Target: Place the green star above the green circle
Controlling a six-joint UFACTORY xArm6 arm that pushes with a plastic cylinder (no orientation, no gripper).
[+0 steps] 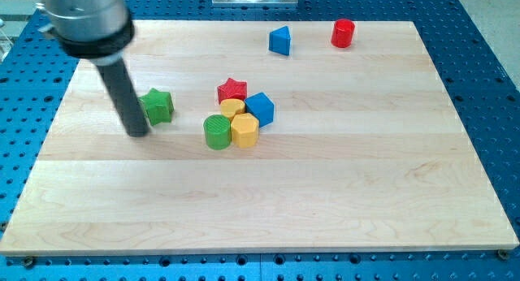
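The green star [158,105] lies on the wooden board at the view's left of centre. The green circle [217,131] stands to its right and slightly lower, at the left end of a tight cluster. My tip [138,133] rests on the board just to the left of and slightly below the green star, very close to it or touching it. The dark rod rises from the tip toward the view's top left.
The cluster beside the green circle holds a red star [231,90], a yellow block [233,108], a yellow hexagon [244,130] and a blue cube [260,109]. A blue triangle [280,41] and a red cylinder [344,33] sit near the top edge.
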